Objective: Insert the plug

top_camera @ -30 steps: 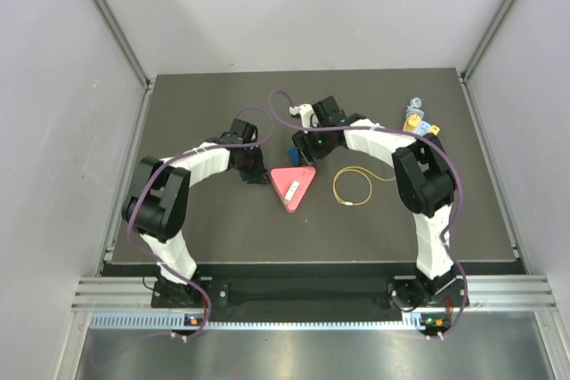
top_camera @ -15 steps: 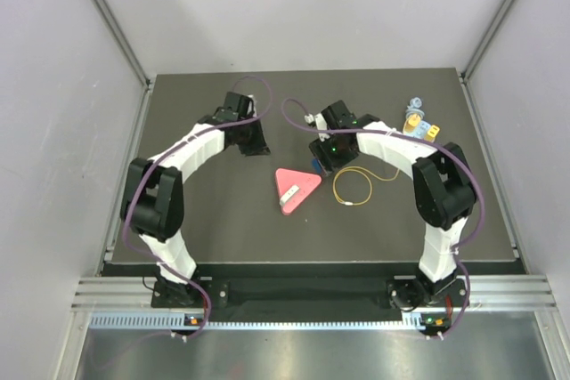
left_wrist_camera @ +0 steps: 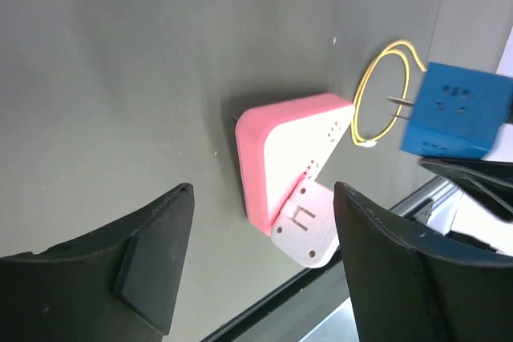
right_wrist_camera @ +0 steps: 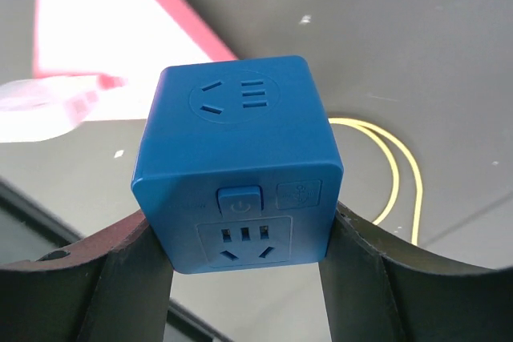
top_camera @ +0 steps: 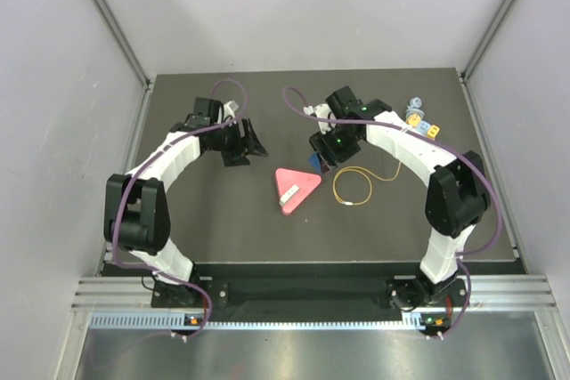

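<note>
Right gripper (right_wrist_camera: 240, 266) clamped on a blue socket cube (right_wrist_camera: 240, 166). Just right of it lies the looped yellow cable (top_camera: 352, 186). A yellow block sits farther right, past the forearm. Left gripper (left_wrist_camera: 260, 270) spread wide, empty, near the pink wedge (left_wrist_camera: 280, 158).

A robot lab: a dark table (top_camera: 223, 220) inside plain grey walls (top_camera: 53, 86) with a metal frame (top_camera: 312, 291).

You'll find no readable text, only a power symbol on the button (right_wrist_camera: 240, 201) of the blue socket cube (right_wrist_camera: 240, 126).
</note>
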`<state>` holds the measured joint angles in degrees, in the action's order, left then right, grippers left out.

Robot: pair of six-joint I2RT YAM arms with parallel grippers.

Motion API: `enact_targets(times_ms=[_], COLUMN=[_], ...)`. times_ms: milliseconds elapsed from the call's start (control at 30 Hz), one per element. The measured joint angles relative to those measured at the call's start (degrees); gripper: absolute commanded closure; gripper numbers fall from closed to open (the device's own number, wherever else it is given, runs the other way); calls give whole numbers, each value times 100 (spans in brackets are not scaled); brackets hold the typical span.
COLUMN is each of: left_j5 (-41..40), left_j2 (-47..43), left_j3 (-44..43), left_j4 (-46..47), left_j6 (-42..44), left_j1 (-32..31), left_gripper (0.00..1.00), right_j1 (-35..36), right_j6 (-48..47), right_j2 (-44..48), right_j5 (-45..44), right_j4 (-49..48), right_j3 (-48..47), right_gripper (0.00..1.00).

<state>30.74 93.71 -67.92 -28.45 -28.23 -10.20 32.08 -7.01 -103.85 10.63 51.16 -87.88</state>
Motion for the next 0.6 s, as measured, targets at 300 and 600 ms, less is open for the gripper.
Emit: enact_targets(times_ms=[300, 600], left_j5=[-50, 201], left_j2=[-444, -487], left_j3=[787, 955], left_j4=[162, 361], left_j6=[13, 111], left_j1=[35, 96], left_gripper=[20, 20], right_j1=[2, 96], right_j6=[22, 275], right_j2=[94, 94], right_j5=[404, 181], right_j4=[229, 232], right_j3=[-28, -28], right_gripper=[100, 100])
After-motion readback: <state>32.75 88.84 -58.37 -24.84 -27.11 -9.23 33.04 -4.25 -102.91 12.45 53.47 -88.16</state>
